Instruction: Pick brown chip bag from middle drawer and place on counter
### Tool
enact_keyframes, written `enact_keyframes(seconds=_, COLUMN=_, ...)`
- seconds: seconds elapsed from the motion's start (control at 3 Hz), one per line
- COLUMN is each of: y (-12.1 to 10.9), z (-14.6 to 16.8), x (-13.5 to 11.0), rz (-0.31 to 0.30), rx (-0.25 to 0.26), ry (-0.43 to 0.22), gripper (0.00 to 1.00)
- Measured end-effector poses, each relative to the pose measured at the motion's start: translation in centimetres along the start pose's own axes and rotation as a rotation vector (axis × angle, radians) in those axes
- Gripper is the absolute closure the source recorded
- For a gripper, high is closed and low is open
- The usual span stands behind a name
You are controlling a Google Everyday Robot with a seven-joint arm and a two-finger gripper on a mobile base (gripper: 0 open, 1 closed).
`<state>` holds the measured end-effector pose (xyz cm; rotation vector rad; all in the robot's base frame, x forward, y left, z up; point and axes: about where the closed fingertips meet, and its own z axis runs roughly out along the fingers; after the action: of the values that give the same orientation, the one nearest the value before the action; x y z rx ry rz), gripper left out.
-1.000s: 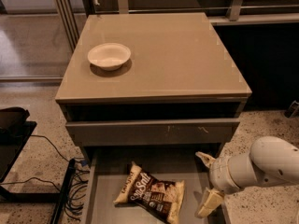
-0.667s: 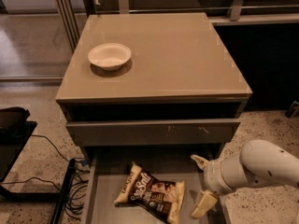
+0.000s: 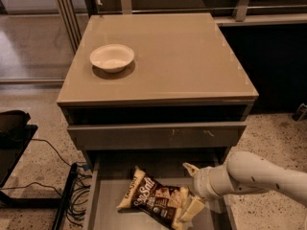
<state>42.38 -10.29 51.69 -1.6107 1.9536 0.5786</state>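
The brown chip bag [image 3: 158, 199] lies flat in the open middle drawer [image 3: 108, 210], slanted, with white "Sea Salt" lettering facing up. My gripper [image 3: 191, 189] comes in from the right on a white arm [image 3: 259, 175]. It is open over the bag's right end: one cream finger [image 3: 190, 168] stands behind the bag, the other [image 3: 192, 208] lies at the bag's lower right corner. The counter [image 3: 182, 56] is the taupe top of the cabinet above.
A white bowl [image 3: 112, 57] stands on the counter's left side. The drawer above, with small white scratches on its front [image 3: 158, 135], juts out partly over the middle drawer. Black cables [image 3: 72, 195] and a dark object [image 3: 12, 123] lie on the floor at left.
My gripper and arm have moved left, from the drawer's right side onto the right end of the chip bag. The bag has not moved.
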Motion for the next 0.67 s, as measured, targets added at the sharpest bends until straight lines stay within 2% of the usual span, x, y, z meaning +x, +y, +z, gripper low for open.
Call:
enact_keyframes(seconds=0.33, y=0.3, z=3.2, x=0.8, rz=0.010, rx=-0.015, ry=-0.028, gripper=0.00)
enact_keyframes(seconds=0.67, y=1.3, z=6.1, x=1.8, rz=0.008, rx=-0.031, ry=-0.030, gripper=0.00)
